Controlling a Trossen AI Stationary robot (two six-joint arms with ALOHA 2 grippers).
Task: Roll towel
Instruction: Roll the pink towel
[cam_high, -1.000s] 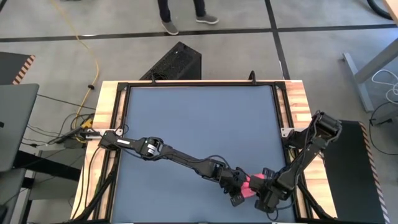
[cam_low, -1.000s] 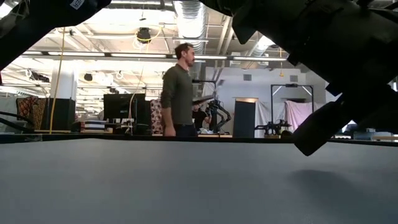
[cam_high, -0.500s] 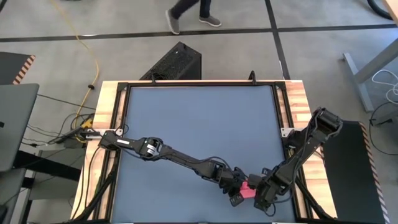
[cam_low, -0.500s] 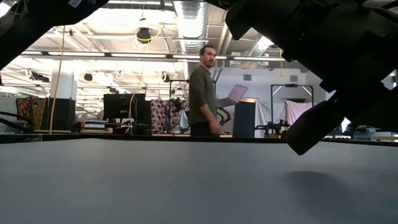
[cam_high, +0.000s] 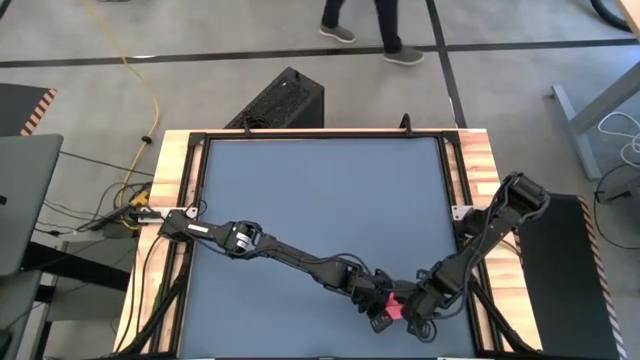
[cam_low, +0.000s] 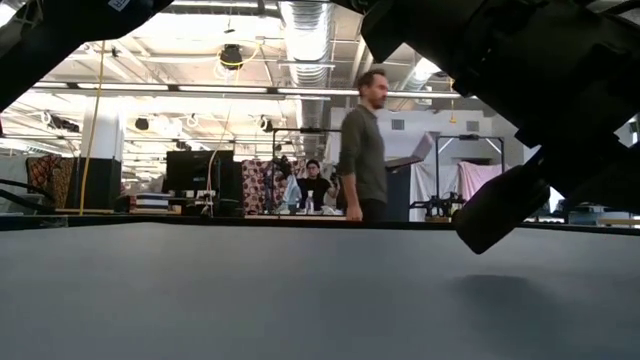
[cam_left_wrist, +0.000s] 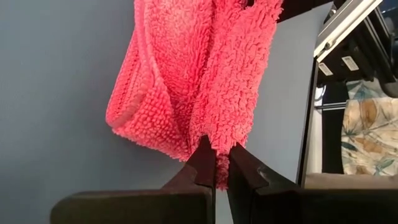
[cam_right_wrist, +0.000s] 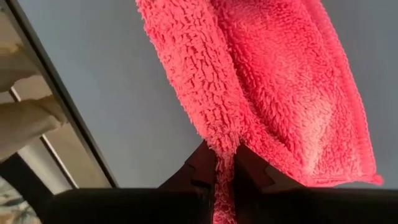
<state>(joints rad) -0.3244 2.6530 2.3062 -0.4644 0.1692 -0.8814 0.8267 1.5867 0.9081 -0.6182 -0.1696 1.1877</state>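
At the near right corner of the bench (cam_high: 300, 190), the towel (cam_high: 397, 303) hangs bunched between my 2 hands, just above the surface. It's light, thick-piled, floppy w/ no stiffness, so it sags wherever unsupported; best held at the hemmed edge, not mid-cloth. My left hand (cam_left_wrist: 215, 163) is pinched nearly closed on a fold of pile. My right hand (cam_right_wrist: 225, 167) grips the opposite edge the same way. Both arms reach low, left stretched diagonally across, right bent inward.
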